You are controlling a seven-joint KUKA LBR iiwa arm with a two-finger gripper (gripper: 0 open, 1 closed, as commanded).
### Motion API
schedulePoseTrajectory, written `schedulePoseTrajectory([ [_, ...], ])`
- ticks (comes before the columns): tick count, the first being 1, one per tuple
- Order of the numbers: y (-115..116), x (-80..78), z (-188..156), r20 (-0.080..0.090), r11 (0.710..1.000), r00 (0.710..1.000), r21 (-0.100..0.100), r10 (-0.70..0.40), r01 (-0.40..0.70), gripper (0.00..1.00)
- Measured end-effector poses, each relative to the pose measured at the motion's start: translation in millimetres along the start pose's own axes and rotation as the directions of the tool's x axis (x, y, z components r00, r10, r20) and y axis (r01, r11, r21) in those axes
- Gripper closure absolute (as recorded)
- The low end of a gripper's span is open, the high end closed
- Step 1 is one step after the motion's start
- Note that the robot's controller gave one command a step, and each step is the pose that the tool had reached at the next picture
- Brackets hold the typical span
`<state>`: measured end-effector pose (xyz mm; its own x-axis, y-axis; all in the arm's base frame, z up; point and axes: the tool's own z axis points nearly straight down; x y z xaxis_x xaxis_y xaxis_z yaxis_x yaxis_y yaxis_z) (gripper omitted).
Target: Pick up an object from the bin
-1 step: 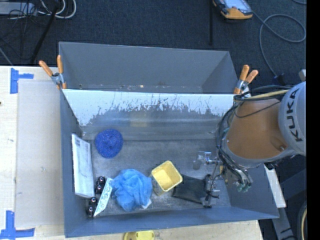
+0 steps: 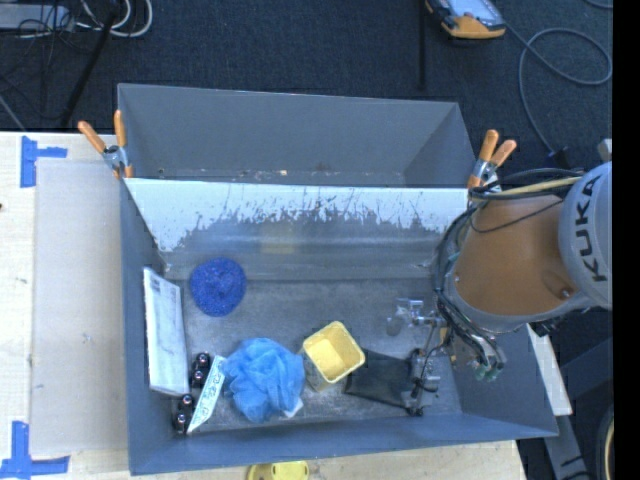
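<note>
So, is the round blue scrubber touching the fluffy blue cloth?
Apart. The camera view shows bare bin floor between the scrubber and the cloth.

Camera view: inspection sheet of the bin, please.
Surface: grey metal bin, far slope scuffed.
Job's things: black flat piece, near right; yellow square cup beside it.
Clutter: blue puff, blue round scrubber, white packet at left wall, strip of small black beads.
Grippers: pincer low over the black flat piece's right end; contact unclear.
Cables: wires at the wrist; loose cables on the floor behind.
Surroundings: dark carpet, orange-edged device.
</note>
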<state>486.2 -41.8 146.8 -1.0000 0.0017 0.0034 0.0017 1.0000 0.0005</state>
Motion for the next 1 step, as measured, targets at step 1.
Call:
schedulePoseTrajectory([
  [1, -11.1, 9.2, 63.7, 0.004, 0.995, 0.995, -0.001, 0.104, -0.104, 0.00],
])
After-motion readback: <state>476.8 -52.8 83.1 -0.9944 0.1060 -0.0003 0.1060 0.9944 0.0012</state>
